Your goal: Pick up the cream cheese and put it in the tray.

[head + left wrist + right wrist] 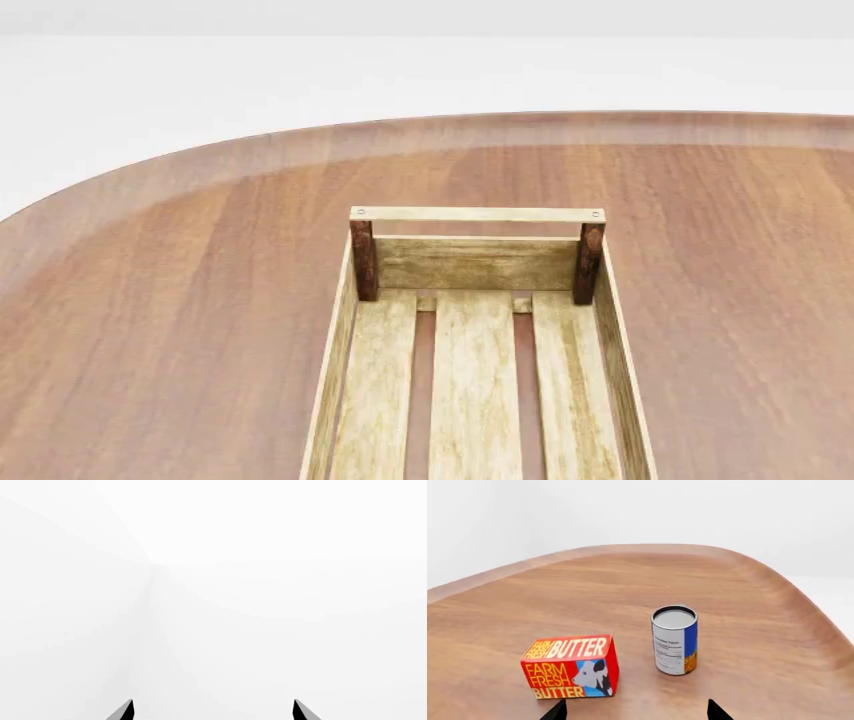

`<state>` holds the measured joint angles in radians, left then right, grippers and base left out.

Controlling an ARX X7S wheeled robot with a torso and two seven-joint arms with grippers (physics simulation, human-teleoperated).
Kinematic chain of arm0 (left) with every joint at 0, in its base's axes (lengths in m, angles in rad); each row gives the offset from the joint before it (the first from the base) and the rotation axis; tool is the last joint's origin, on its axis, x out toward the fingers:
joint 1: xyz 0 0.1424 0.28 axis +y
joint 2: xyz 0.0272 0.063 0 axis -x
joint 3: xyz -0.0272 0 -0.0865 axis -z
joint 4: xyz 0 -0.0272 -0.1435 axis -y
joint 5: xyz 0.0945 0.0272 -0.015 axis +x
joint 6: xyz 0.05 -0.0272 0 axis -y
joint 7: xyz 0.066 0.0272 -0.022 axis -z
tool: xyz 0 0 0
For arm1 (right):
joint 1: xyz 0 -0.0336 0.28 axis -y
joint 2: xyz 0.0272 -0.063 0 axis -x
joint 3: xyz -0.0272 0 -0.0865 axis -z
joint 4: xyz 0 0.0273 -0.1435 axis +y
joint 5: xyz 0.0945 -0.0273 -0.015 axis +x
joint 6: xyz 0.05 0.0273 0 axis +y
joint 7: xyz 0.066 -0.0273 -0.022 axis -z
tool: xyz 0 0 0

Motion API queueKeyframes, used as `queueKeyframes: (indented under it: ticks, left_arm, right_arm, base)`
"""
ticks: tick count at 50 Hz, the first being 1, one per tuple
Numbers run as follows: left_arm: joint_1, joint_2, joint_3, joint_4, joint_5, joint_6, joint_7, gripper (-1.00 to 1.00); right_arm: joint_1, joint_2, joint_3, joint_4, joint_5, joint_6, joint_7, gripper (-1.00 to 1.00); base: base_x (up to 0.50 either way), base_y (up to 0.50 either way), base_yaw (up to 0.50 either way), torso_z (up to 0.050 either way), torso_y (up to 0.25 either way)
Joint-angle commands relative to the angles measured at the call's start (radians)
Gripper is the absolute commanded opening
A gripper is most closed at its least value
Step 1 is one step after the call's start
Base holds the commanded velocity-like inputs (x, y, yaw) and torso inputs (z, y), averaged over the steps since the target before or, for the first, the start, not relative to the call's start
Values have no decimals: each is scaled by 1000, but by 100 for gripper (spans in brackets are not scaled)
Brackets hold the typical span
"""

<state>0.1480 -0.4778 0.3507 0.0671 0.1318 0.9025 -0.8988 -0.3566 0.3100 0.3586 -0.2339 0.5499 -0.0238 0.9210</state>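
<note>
The tray (475, 262), a long pale slatted wooden crate with dark corner posts, sits on the table (174, 330). Both claws, left (213, 711) and right (637, 712), are released, fingertips apart.

Wood and printed packaging
Tray (475, 262) of pale matt wood (darker posts); table (187, 300) smooth reddish wood; can (674, 640) metal-topped beyond the fingertips.

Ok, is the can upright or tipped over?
Upright: the can stands on its base on the table, round lid facing up, beside the butter box.
</note>
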Motion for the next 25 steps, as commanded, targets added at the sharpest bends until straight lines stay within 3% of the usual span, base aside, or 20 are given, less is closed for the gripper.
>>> queueKeyframes:
  ticks: [1, 25]
  left_arm:
    - [-5, 1, 5, -6, -1, -2, 0, 100]
    - [-9, -6, 15, -1, -10, -16, 4, 100]
  right_arm:
    - [-6, 8, 5, 14, 16, 16, -3, 100]
    - [2, 22, 1, 68, 62, 62, -22, 100]
  base:
    - [0, 0, 0, 0, 0]
    - [0, 0, 0, 0, 0]
